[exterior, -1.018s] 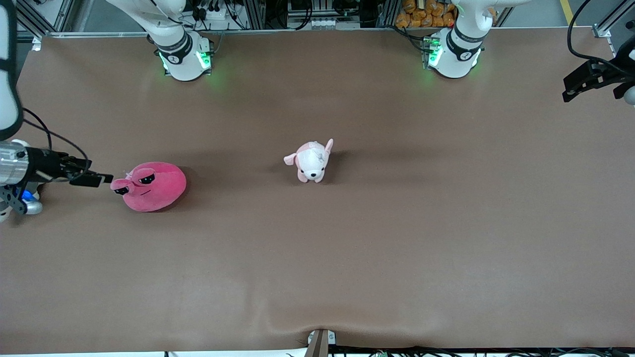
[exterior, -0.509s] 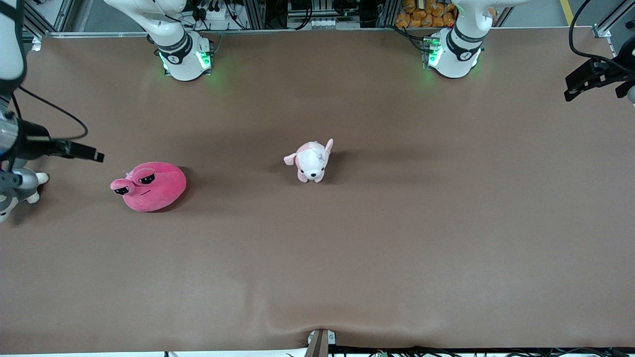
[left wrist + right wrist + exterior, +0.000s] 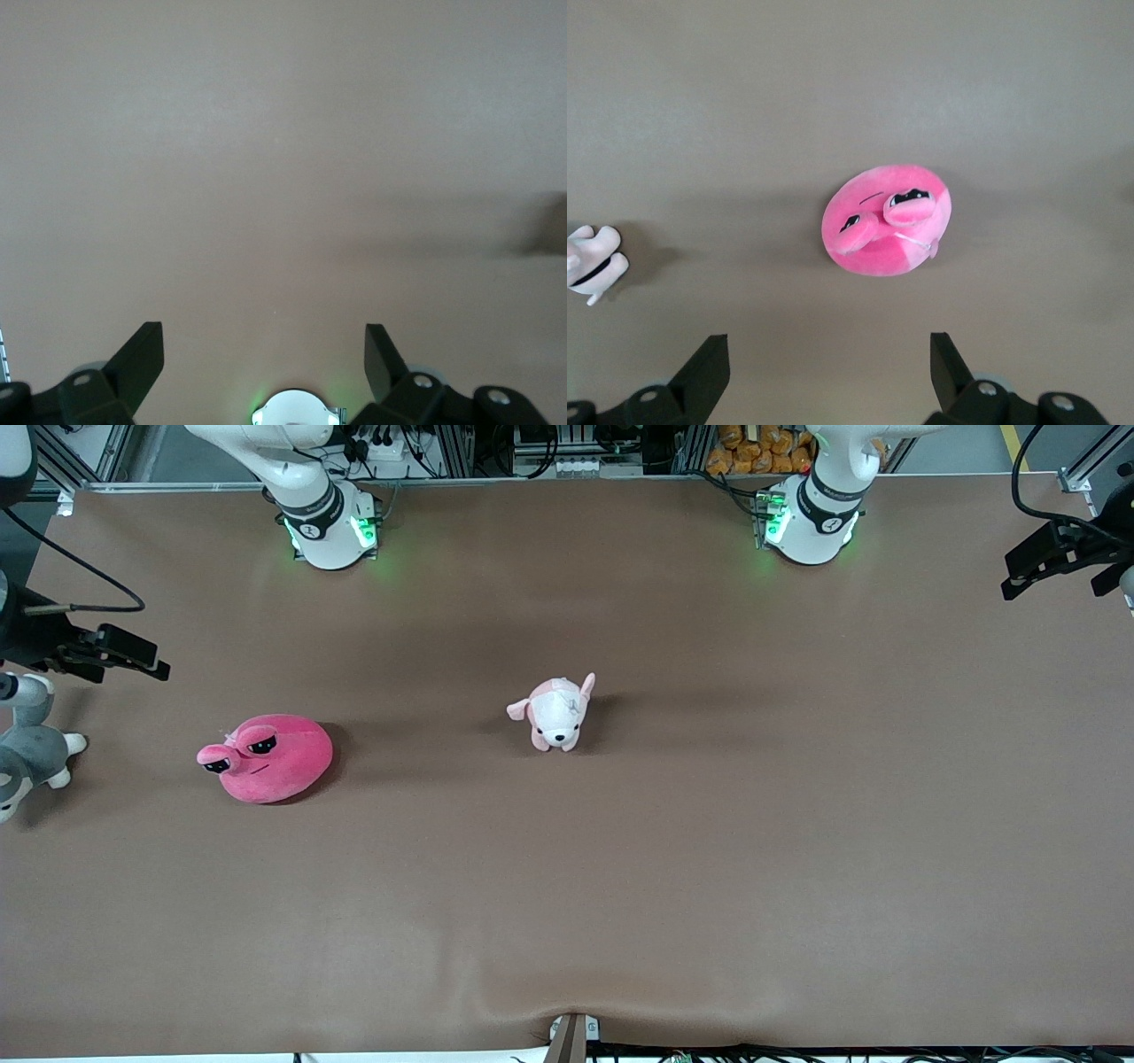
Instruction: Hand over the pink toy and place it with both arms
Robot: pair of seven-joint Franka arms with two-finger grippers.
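1. Pink toy (image 3: 267, 758) lies on the table (image 3: 620, 886) toward the right arm's end, round plush w/ 2 dark eyes; right wrist view shows it (image 3: 888, 220) flat on the cloth, nothing touching it.
2. Right gripper (image 3: 133, 657) hangs up in the air near the table edge at the right arm's end, off to the side of the pink toy, not over it. In its wrist view the fingers (image 3: 709, 363) stand wide apart w/ nothing between them (image 3: 828, 372).
3. Left gripper (image 3: 1050, 567) hangs over the table edge at the left arm's end, well apart from every toy. Wrist view: fingers (image 3: 142, 354) spread wide, holding nothing (image 3: 263, 359), only bare cloth below.
4. Progress, as a judgement: neither arm has the toy, no hand-over is in progress. The scene fits 2 stages: toy waiting for pickup, or toy already passed across and set down w/ both arms drawn clear. The pics don't settle which.
5. Other items: small pink-and-white dog plush (image 3: 556, 714) near mid-table, farther from the front camera than the pink toy; grey-and-white plush (image 3: 27, 757) at the table edge by the right arm's end, the dog plush also in the right wrist view (image 3: 594, 261).
6. Containers: none visible, no bin, tray or box anywhere on the table, so no marked drop spot can be read off.
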